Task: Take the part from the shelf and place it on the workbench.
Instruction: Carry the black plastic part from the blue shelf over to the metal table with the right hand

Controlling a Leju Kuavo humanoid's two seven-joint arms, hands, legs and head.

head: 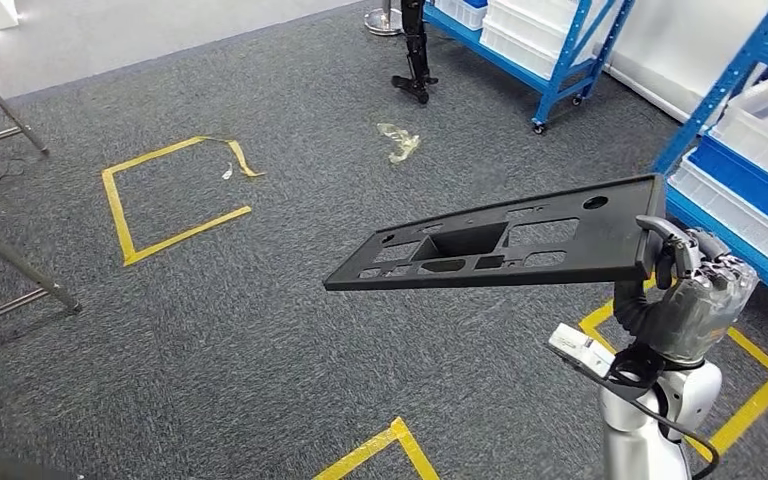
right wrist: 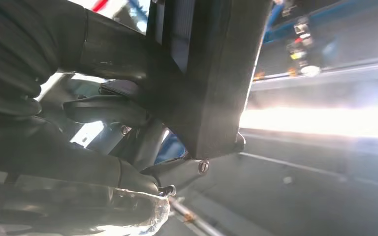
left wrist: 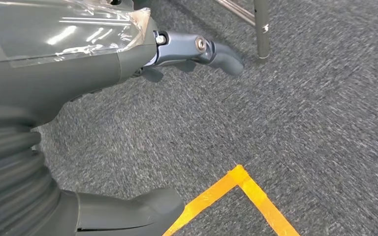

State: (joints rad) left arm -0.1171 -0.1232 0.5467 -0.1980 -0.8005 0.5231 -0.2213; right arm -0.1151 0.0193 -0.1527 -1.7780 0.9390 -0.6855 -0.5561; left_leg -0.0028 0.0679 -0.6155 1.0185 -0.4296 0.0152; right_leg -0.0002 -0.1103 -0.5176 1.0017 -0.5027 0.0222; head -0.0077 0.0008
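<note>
The part is a long flat black plastic panel (head: 500, 245) with several cut-outs. My right hand (head: 695, 295) grips its right end and carries it tilted above the carpet, its free end pointing left. In the right wrist view the panel's dark edge (right wrist: 211, 73) lies clamped between the thumb and the fingers (right wrist: 103, 108). My left hand (left wrist: 103, 64) hangs over the grey carpet with its fingers (left wrist: 216, 51) apart and nothing in it.
Blue shelving with white bins (head: 750, 150) stands at the right, and a second blue rack (head: 540, 40) at the back. Yellow tape squares (head: 160, 200) mark the grey carpet. Metal frame legs (head: 20, 270) are at the left. A scrap of clear plastic (head: 398, 140) lies on the floor.
</note>
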